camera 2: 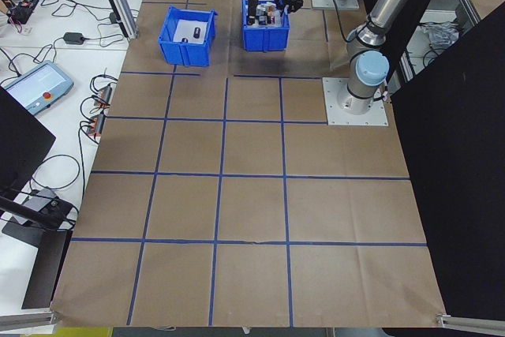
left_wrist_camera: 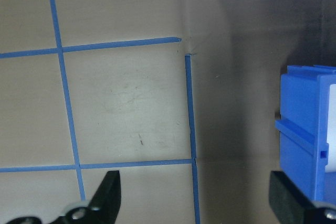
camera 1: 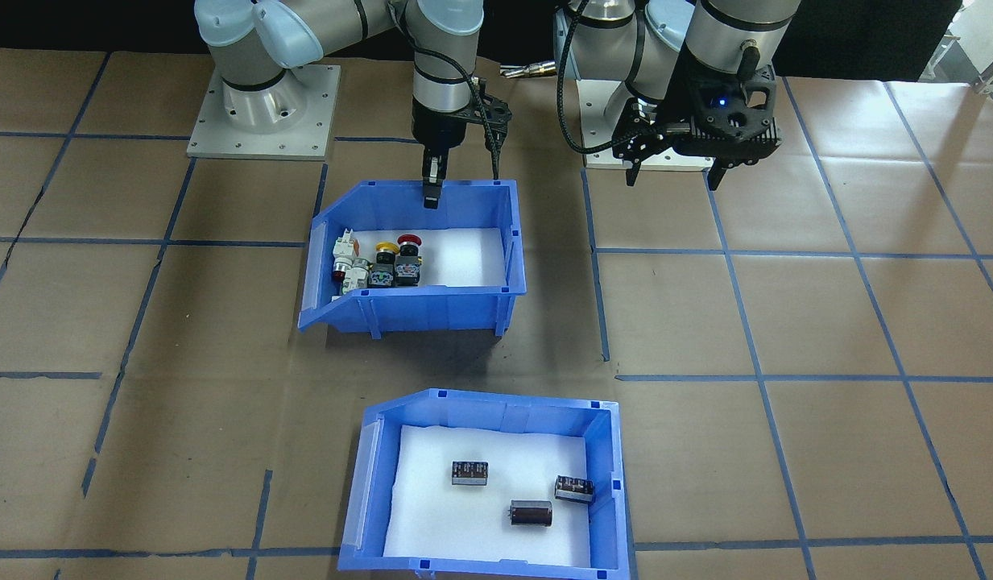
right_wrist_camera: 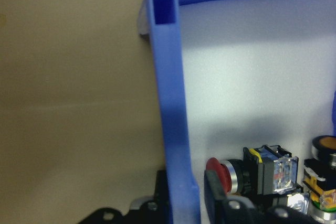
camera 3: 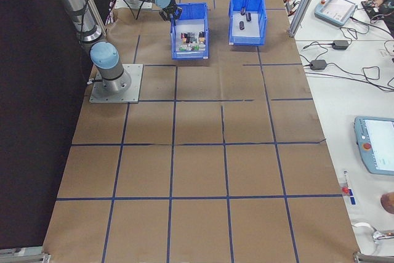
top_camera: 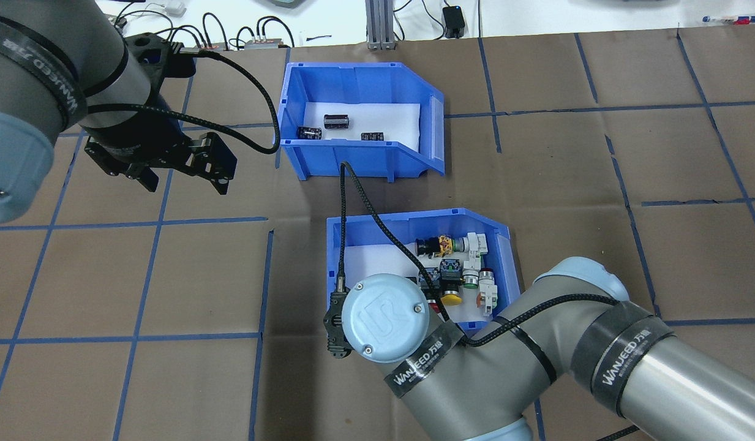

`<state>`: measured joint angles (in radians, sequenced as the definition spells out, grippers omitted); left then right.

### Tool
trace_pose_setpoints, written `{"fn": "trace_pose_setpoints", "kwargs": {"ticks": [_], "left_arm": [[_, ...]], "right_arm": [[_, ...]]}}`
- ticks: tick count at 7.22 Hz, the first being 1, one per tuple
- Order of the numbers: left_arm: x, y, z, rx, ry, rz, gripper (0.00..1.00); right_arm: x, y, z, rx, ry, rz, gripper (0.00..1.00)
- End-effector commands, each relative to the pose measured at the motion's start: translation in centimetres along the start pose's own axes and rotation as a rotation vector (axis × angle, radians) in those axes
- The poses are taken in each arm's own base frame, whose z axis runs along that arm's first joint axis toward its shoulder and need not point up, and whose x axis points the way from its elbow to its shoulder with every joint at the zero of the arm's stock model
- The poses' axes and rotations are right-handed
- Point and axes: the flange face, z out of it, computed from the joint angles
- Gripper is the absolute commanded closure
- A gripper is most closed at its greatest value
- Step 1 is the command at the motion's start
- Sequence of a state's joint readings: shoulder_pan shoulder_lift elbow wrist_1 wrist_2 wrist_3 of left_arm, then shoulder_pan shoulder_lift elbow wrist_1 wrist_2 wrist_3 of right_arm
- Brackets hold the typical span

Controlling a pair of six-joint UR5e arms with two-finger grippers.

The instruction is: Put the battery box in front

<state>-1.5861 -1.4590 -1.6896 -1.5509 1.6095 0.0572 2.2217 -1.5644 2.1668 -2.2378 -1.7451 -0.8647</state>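
The battery box (camera 1: 383,483) is a blue bin with a white foam floor and three dark cylindrical batteries (camera 1: 531,513). It stands alone at the table's far side from the robot, also in the overhead view as the battery box (top_camera: 353,160). No gripper touches it. My left gripper (camera 1: 673,171) hangs open and empty above bare table, off to the side near the robot's base; its fingers (left_wrist_camera: 107,192) are spread wide. My right gripper (camera 1: 432,189) straddles the rear wall of the other blue bin, one finger (right_wrist_camera: 215,198) inside and one outside, shut on that wall.
The switch bin (camera 1: 432,310), full of colourful push-buttons (camera 1: 379,262), sits between the robot and the battery box with a gap between the two. Brown paper with blue tape lines covers the table. Both arm bases (camera 1: 262,113) stand at the robot's edge.
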Motion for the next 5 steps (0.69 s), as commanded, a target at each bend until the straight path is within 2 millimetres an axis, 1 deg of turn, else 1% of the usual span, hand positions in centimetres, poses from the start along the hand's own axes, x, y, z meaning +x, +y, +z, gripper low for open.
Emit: {"fn": "trace_pose_setpoints", "kwargs": {"ticks": [1, 2, 3, 4, 5], "left_arm": [[0.0, 0.1, -0.3, 0.005, -0.001, -0.001, 0.00], [0.0, 0.1, -0.3, 0.006, 0.000, -0.008, 0.00], [0.0, 0.1, -0.3, 0.005, -0.004, -0.008, 0.00], [0.0, 0.1, -0.2, 0.004, -0.001, -0.008, 0.00], [-0.1, 0.1, -0.2, 0.005, -0.006, -0.008, 0.00]], "right_arm": [[0.2, 0.2, -0.3, -0.007, 0.009, 0.004, 0.00], [0.6, 0.8, -1.3, 0.005, 0.025, 0.021, 0.00], [0.9, 2.4, -3.4, 0.025, 0.048, 0.051, 0.00], [1.7, 4.7, -4.6, 0.012, 0.026, 0.102, 0.00], [3.8, 7.8, -6.3, 0.023, 0.051, 0.196, 0.00]]}}
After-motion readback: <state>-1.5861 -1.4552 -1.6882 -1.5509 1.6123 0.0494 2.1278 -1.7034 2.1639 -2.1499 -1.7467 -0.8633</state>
